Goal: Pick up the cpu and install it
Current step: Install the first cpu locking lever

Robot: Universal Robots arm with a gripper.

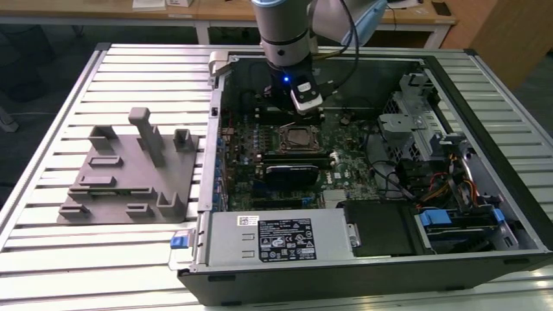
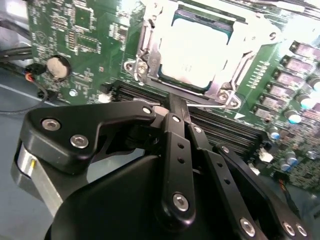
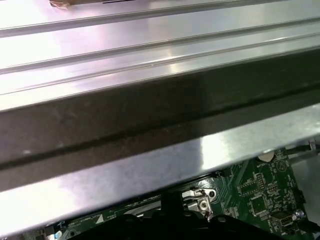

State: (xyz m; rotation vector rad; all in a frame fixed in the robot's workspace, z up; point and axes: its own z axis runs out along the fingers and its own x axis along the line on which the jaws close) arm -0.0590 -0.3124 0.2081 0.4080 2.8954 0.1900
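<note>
1. The cpu point(image 2: 197, 47) lies flat in its socket on the motherboard point(image 2: 95, 35), inside the metal retention frame point(image 2: 145, 55); seating appears done.
2. The gripper point(image 2: 172, 102) hovers just beside the socket in the second wrist view, fingers drawn together and holding nothing.
3. In the exterior view, the gripper point(image 1: 304, 107) hangs over the open computer case point(image 1: 484, 214); the grey fixture point(image 1: 129, 175) lies well apart.

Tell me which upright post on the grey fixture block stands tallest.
On the grey fixture block, the tallest is the narrow post at its far middle; the shorter posts and flank it on either side.
</note>
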